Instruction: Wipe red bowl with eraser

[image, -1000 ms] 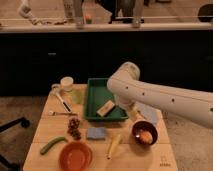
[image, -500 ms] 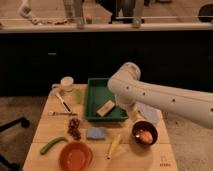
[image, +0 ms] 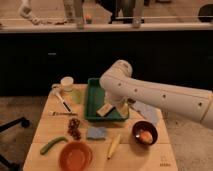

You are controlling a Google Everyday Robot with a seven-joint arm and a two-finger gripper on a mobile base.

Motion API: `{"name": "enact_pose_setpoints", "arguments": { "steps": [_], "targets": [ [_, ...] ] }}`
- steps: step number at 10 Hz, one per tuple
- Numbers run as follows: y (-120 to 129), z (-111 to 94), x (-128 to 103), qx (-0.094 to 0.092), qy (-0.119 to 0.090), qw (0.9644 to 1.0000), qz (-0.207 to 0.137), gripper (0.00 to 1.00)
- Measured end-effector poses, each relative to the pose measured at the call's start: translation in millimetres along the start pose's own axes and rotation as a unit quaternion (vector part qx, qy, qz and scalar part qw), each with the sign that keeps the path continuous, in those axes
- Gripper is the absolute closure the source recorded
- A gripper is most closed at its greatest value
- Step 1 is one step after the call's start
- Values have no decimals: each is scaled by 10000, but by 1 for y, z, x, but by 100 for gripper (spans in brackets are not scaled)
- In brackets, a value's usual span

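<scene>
The red bowl (image: 76,155) sits at the front of the wooden table, left of centre, with nothing in it. The eraser (image: 105,110) is a tan block lying in the green tray (image: 93,98), near the middle of the tray's front edge. My white arm reaches in from the right and bends down over the tray. The gripper (image: 120,107) hangs at the tray's right side, just right of the eraser and well behind the red bowl. The arm hides much of the gripper.
A blue sponge (image: 96,133) lies in front of the tray. A dark brown bowl (image: 145,134) holds an orange object. A banana (image: 114,146), a green vegetable (image: 52,145), grapes (image: 75,128), a marker (image: 63,102), a white cup (image: 66,83) and a grey-blue cloth (image: 148,113) lie around.
</scene>
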State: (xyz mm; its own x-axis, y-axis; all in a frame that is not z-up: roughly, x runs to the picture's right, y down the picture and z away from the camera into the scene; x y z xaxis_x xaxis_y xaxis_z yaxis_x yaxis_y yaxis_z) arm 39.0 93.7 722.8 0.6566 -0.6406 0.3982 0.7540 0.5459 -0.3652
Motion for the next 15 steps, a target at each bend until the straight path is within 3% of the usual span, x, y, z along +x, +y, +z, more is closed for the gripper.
{"name": "enact_pose_setpoints", "arguments": {
  "steps": [4,8,10,11,15],
  "targets": [
    [-37,15,-7,31,24,9979,-654,20],
    [-62,50,-3,-171,162,9966,-787,20],
    [-72,71,1,-321,190,9974,-614,20],
    [-75,84,5,-399,159,9985,-340,20],
    [-80,105,18,-549,122,9979,307,20]
  ]
}}
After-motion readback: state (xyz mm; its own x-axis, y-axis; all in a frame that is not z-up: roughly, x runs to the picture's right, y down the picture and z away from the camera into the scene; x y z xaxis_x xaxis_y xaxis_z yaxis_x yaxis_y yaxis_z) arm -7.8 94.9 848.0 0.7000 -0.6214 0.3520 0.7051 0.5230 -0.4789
